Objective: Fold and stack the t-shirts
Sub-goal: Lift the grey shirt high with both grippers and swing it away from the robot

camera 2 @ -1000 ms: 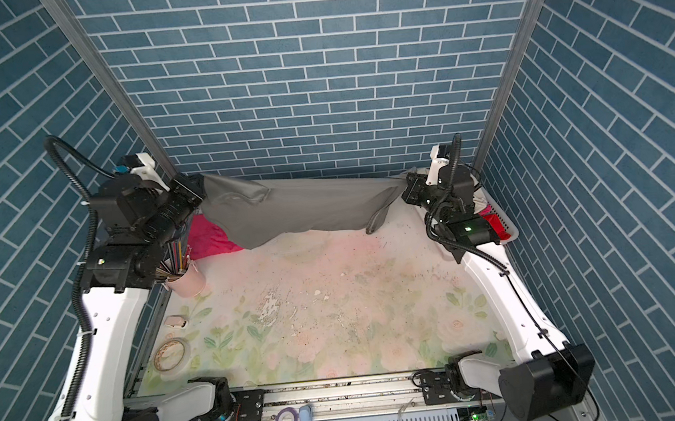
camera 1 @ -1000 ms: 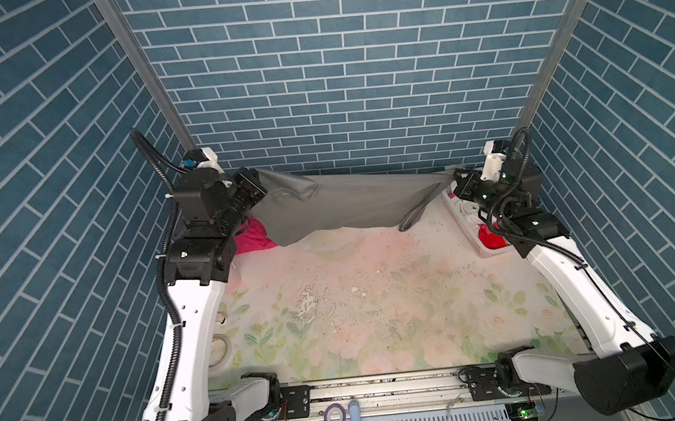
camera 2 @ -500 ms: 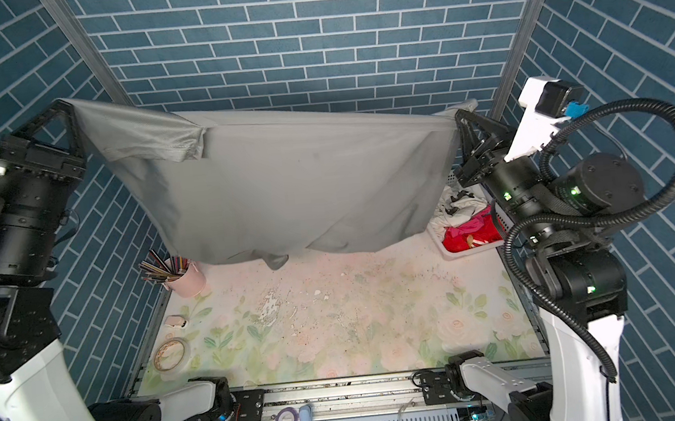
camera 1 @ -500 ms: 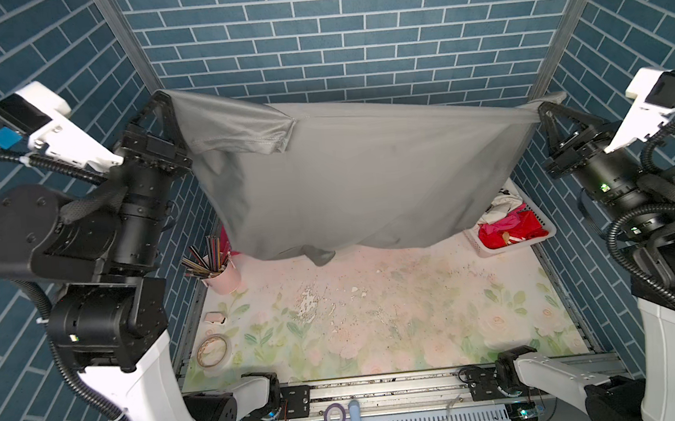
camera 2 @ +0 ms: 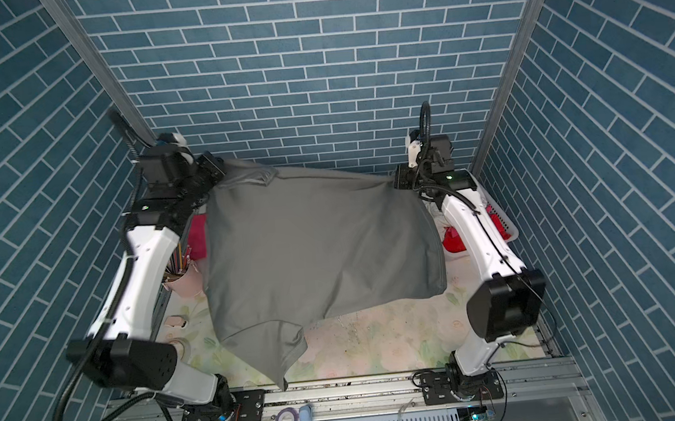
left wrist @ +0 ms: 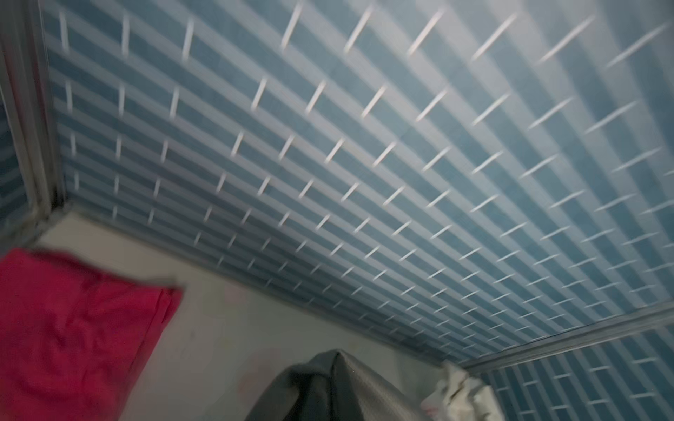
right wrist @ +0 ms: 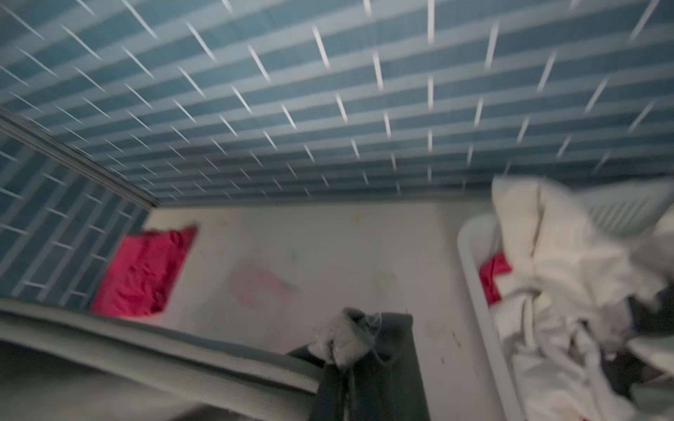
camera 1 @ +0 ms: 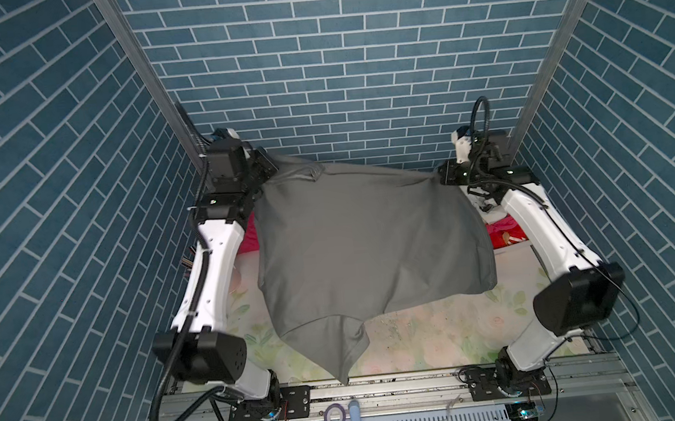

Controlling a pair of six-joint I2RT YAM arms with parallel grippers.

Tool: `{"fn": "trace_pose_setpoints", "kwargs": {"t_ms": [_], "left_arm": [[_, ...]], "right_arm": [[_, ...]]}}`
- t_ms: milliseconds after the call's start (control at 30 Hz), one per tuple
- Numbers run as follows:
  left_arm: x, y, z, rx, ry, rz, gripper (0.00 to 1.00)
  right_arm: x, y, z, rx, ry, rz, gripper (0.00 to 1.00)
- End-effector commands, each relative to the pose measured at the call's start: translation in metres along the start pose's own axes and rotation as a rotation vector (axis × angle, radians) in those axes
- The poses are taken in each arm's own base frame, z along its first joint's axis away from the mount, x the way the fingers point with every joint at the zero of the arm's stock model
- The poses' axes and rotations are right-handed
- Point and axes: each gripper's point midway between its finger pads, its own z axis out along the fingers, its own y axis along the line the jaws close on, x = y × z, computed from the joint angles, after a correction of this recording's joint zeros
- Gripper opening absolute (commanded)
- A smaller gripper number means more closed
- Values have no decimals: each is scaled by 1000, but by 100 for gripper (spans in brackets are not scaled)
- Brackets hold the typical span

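Above the counter, the dark grey t-shirt is suspended between the two arms and spread wide, as both top views show.

1. Left gripper: closed on the shirt's rear left corner, close to the back wall. The jaws are covered by bunched cloth.
2. Right gripper: closed on the shirt's rear right corner, somewhat lower than the left one. The cloth edge runs taut between the two grip points.
3. Dark grey t-shirt, body: slopes from the held edge toward the front of the counter and covers most of its middle. One sleeve hangs down as a point whose tip lines up with the front rail. Contact between cloth and counter cannot be determined.
4. Hot pink t-shirt: lies flat on the counter at the rear left, partly hidden under the grey shirt's left edge. The left wrist view, though blurred, shows it near the back wall, apart from the grey cloth.
5. White basket: stands at the rear right beside the right arm and holds red cloth and white cloth.
6. Pencil cup: stands at the counter's left edge, beside the left arm.
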Motion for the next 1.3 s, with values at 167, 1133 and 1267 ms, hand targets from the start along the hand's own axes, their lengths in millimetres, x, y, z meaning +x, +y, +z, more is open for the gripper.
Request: {"fn": "trace_pose_setpoints", "kwargs": {"t_ms": [167,1133,1267], "left_arm": [[30,37,88,-11,64,1,0],[-100,-89,-128,273,-322,27,0],[-112,-106,-216,342,-431,21,0]], "right_arm": [[5,-16,51,-15,17,7,0],[-89,73,-178,-223,-455,-101,0],[-86,99,-261,-277,-562,-163,0]]}}
